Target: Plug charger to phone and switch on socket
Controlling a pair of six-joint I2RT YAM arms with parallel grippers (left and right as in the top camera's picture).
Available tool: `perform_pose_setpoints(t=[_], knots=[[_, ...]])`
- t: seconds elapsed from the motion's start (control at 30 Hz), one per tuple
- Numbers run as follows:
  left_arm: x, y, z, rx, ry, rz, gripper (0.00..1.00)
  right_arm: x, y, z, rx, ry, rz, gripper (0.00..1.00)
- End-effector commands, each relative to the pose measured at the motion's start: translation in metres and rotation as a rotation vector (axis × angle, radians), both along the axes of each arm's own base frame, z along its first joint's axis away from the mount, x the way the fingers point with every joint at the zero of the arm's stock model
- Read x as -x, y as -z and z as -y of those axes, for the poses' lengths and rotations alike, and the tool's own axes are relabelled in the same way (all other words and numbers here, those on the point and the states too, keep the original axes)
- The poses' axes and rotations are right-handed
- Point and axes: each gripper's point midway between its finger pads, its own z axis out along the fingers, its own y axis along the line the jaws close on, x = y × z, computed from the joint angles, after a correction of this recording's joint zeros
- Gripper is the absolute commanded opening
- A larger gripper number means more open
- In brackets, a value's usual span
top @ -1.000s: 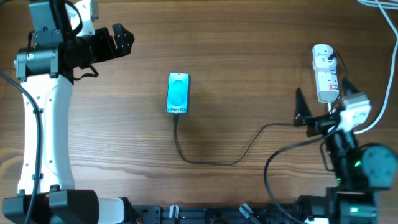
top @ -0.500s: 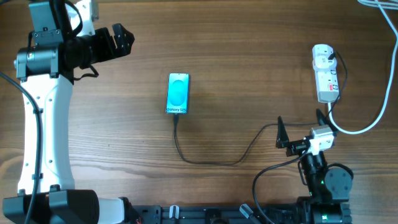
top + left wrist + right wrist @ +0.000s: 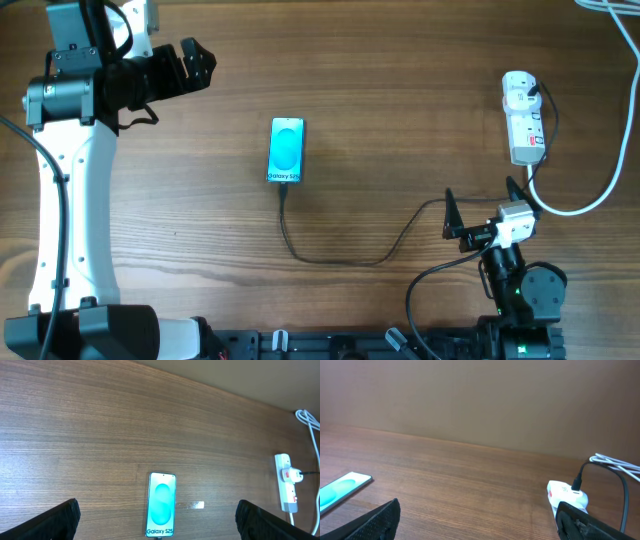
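At the far left, the left fingers (image 3: 55, 522) hang spread wide and empty above the counter (image 3: 400, 80). The phone (image 3: 286, 150) lies flat mid-counter, with the charger (image 3: 340, 259) meeting its near end and curving right toward the socket (image 3: 524, 118) at the far right. Near right, the right fingers (image 3: 449, 213) are spread apart, holding nothing.

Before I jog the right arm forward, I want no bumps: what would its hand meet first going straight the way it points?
Probably nothing near: the right hand aims over bare table, between the phone and the socket, toward the far wall. Depth is unclear.
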Motion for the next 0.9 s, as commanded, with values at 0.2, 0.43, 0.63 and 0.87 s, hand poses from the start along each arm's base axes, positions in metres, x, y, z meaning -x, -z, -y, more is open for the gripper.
perform_pose_setpoints(t=[0.2, 0.43, 0.63, 0.87], knots=[[0.0, 0.0, -0.001, -0.004, 0.001, 0.002, 1.0, 0.0, -0.004, 0.003, -0.008, 0.018, 0.017, 1.0], [0.005, 0.003, -0.009, -0.045, -0.032, -0.021, 1.0, 0.0, -0.004, 0.003, -0.008, 0.018, 0.017, 1.0], [0.051, -0.053, -0.016, -0.169, -0.059, 0.285, 1.0, 0.0, -0.004, 0.003, -0.008, 0.018, 0.017, 1.0], [0.119, 0.002, 0.003, -0.242, -0.025, 0.756, 1.0, 0.0, -0.004, 0.003, -0.008, 0.018, 0.016, 1.0]])
